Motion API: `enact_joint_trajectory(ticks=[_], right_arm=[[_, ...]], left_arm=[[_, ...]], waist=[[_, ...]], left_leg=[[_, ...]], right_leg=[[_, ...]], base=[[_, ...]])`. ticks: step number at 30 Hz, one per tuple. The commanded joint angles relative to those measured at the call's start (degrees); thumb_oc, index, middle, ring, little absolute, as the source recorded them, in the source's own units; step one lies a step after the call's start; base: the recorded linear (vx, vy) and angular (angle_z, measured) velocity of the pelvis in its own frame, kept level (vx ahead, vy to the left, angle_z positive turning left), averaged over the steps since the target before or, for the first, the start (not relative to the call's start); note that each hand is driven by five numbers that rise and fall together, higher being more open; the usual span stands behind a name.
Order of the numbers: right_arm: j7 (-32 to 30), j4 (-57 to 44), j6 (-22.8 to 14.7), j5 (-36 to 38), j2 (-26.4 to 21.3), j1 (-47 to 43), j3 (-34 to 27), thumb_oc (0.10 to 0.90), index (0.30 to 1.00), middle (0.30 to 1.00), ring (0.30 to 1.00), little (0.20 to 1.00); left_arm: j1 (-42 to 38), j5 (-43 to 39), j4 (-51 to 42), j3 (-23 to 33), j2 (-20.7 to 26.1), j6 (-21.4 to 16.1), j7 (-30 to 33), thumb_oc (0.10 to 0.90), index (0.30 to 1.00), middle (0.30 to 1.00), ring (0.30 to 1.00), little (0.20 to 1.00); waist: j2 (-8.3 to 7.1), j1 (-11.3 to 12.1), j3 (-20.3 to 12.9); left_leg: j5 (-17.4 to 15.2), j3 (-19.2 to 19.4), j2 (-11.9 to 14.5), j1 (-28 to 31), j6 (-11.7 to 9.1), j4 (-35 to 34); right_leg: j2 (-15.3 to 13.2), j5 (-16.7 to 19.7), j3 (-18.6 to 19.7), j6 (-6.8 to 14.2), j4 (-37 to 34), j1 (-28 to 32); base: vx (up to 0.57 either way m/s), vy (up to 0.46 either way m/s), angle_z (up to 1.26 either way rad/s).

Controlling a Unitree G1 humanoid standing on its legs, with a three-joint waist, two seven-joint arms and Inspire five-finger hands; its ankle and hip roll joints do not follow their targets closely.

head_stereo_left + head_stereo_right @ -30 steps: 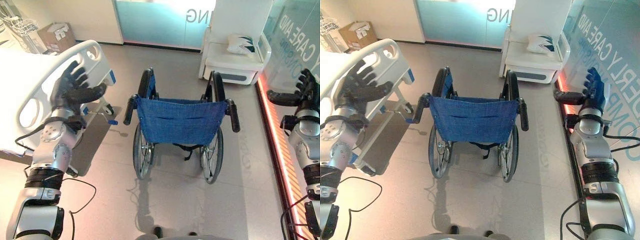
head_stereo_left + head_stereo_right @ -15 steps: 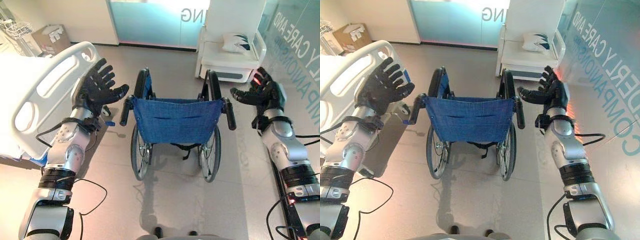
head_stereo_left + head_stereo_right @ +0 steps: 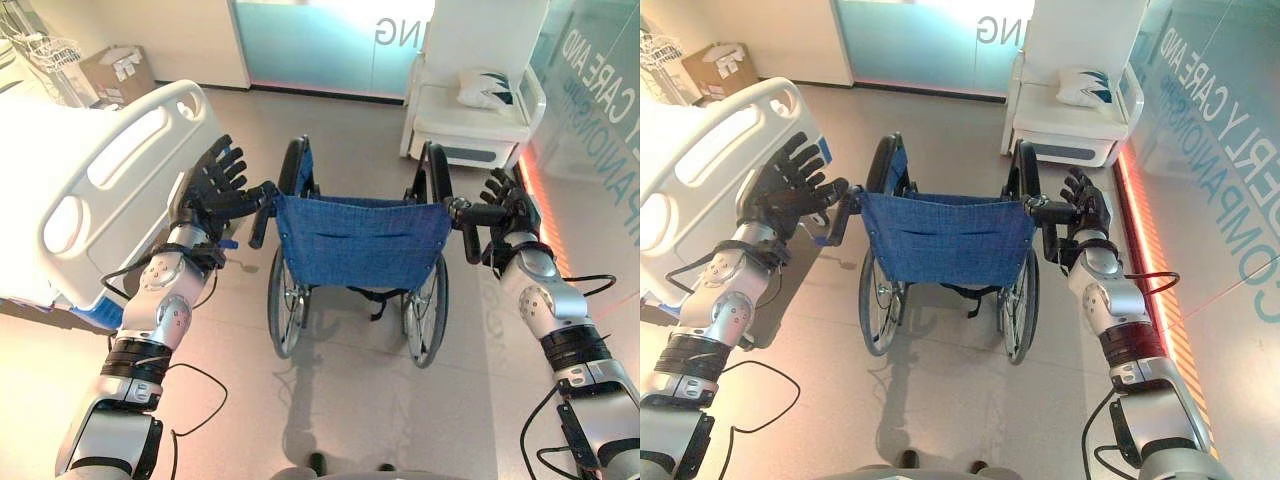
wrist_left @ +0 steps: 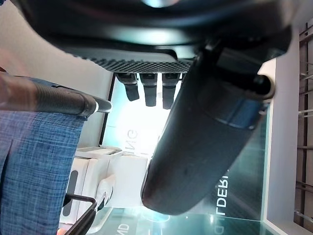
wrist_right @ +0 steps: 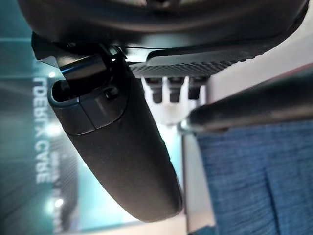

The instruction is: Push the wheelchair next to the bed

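Observation:
A wheelchair with a blue cloth back [image 3: 360,240] stands in the middle of the floor, its back towards me. The white bed [image 3: 100,190] lies to its left, a short gap away. My left hand [image 3: 215,188] is open with fingers spread, right beside the left push handle [image 3: 262,212], thumb reaching to the grip. My right hand [image 3: 508,205] is open too, against the right push handle [image 3: 468,232]. In the left wrist view the dark grip [image 4: 49,98] lies past straight fingers [image 4: 146,88]. The right wrist view shows the other grip [image 5: 254,105] close by the thumb [image 5: 122,152].
A white armchair [image 3: 470,110] with a pillow stands behind the wheelchair at the back right. A glass wall with an orange light strip [image 3: 545,220] runs along the right. A cardboard box [image 3: 115,70] sits at the back left. Open floor lies around the wheelchair.
Both hands have come inward from wide apart and now sit at the wheelchair's push handles. The wheelchair has not moved.

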Motion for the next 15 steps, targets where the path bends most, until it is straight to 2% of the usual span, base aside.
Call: enact_joint_trajectory(ticks=[1, 7, 15], right_arm=[[-5.1, -0.8, -4.9, -3.1, -1.2, -9.5, 1.4, 0.8, 0.9, 0.9, 0.9, 0.9], [-9.7, 0.4, -5.8, -7.3, -0.1, -10.4, 2.0, 0.8, 0.9, 0.9, 0.9, 0.9], [-7.7, 3.4, -3.8, -6.9, -0.1, -10.3, 3.0, 0.8, 0.9, 0.9, 0.9, 0.9]], left_arm=[[-11.5, 2.0, -0.3, -2.4, 0.8, -8.2, 0.6, 0.8, 0.9, 0.9, 0.9, 0.9], [-11.8, 2.8, 0.1, -3.3, -0.1, -8.0, 1.0, 0.8, 0.9, 0.9, 0.9, 0.9], [-11.8, 2.8, 1.3, -3.3, -0.5, -7.9, 1.2, 0.8, 0.9, 0.9, 0.9, 0.9]], waist=[[-0.72, 0.8, -3.7], [-0.48, 1.1, -3.3], [-0.42, 1.3, -3.1]], left_leg=[[-3.7, 0.9, -3.7, 1.2, 0.7, 0.2], [-3.7, 0.5, -3.9, 1.3, 1.0, 0.2], [-3.7, 0.2, -4.1, 1.3, 1.0, 0.2]], right_leg=[[2.5, 3.5, -3.1, -1.4, 0.6, -1.4], [2.4, 3.5, -3.1, -1.4, 0.7, -1.3], [2.3, 3.4, -3.4, -1.4, 0.7, -1.1]], base=[[0.0, 0.0, 0.0], [0.0, 0.0, 0.0], [0.02, 0.009, 0.03]])
